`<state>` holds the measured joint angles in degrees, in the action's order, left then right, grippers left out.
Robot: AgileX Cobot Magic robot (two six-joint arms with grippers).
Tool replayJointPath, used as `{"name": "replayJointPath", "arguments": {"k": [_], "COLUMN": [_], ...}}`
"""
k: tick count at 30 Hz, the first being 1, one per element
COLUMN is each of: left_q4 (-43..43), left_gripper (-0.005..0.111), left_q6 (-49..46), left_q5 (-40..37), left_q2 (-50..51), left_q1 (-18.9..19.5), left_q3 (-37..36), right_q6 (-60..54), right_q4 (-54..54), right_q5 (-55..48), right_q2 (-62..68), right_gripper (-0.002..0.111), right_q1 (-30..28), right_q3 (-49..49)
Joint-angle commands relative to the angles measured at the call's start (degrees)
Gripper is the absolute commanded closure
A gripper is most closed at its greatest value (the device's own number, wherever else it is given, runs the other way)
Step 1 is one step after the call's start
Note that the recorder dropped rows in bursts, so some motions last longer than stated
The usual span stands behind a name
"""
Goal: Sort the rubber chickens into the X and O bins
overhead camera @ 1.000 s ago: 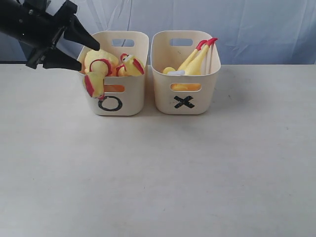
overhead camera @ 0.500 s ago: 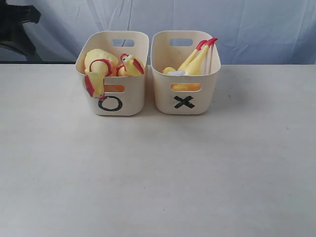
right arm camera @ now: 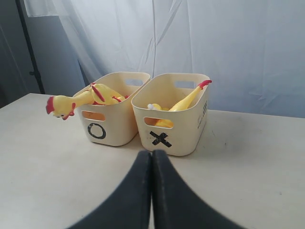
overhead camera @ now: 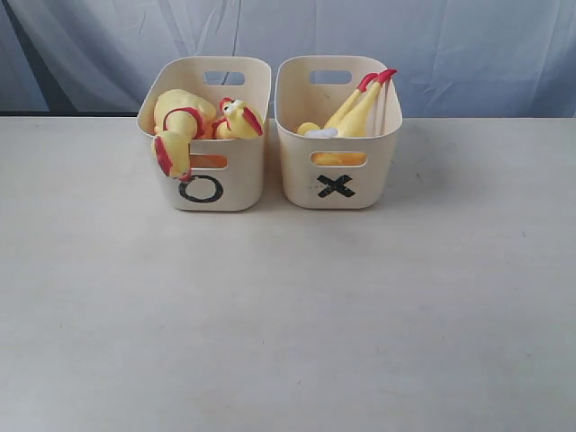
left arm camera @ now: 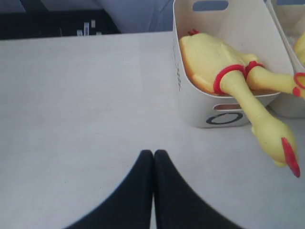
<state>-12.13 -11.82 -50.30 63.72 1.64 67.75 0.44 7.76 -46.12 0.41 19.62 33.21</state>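
The left hand [left arm camera: 153, 155] is moving over bare worktop [left arm camera: 71, 105] with its tips pressed together, gripping nothing. Ahead of it, toward the other arm's side, the O bin [left arm camera: 190, 102] is sitting well apart from the tips and holding two chickens [left arm camera: 209, 62]. One is draping its neck over the rim nearest the hand, so its head is hanging outside the bin. The right hand [right arm camera: 152, 153] is likewise closed on nothing, pointing at both bins from well back. The X bin [right arm camera: 178, 136] is standing ahead of it, just beside the O bin, with one chicken leaning inside and its red feet poking above the rim.

No chicken is showing loose on the worktop, so the sorting is probably wrapping up, with both hands empty and clear. If anything is left, it is tidying the hanging head. That would call for the left hand opening, reaching forward, and lifting the neck over the rim.

Room is lying wide open between each hand and the bins. The slit between the bins is too tight for a hand. A low sweep past the near rim is risking a snag on that head, so coming in from above is looking safer.
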Motion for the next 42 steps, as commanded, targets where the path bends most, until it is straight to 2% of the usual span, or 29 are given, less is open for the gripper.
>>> {"name": "replayJointPath", "arguments": {"k": [1,7,9,11,12,17,22,28,32,42], "left_q4": [-1.11,-6.3,-13.27,-23.53,-25.71,-25.07,-23.62,-23.62,-23.27,-21.17], "left_gripper": [0.107,0.107,0.107,0.107,0.107,0.107,0.107,0.107,0.107,0.107], "left_q6": [-1.11,-7.33,-14.31,-26.86,-29.02,-28.9,-24.89,-24.46,-24.42,-24.42], "left_q5": [6.22,16.21,17.98,17.68,17.68,21.21,31.44,42.72,42.26,42.49], "left_q2": [-10.76,-28.78,-34.6,-41.24,-43.25,-52.13,-54.33,-54.33,-54.33,-54.33], "left_q1": [-0.15,-0.15,-0.15,-0.15,-0.15,-0.15,-0.03,-0.03,-0.03,-0.03], "left_q3": [-8.08,-22.8,-27.61,-33.05,-34.67,-41.88,-46.38,-52.64,-54.24,-54.36], "right_q6": [-0.44,-0.44,-0.44,-0.44,-0.44,-0.44,-0.44,-0.44,-0.44,-0.44], "right_q4": [0.03,0.03,0.03,0.03,0.03,0.24,0.24,0.24,0.18,0.3], "right_q5": [0.24,0.37,0.37,0.37,0.37,0.37,0.37,0.26,0.26,0.36], "right_q2": [-0.41,-0.41,-0.41,-0.41,-0.41,-0.41,-0.41,-0.41,-0.41,-0.41], "right_gripper": [0.109,0.109,0.109,0.109,0.109,0.109,0.109,0.109,0.109,0.109], "right_q1": [-0.17,-0.17,-0.17,-0.17,-0.17,-0.17,-0.17,-0.28,-2.34,-15.45], "right_q3": [-0.25,-0.25,-0.25,-0.25,-0.25,-0.25,-0.25,-0.25,-0.25,-0.25]}}
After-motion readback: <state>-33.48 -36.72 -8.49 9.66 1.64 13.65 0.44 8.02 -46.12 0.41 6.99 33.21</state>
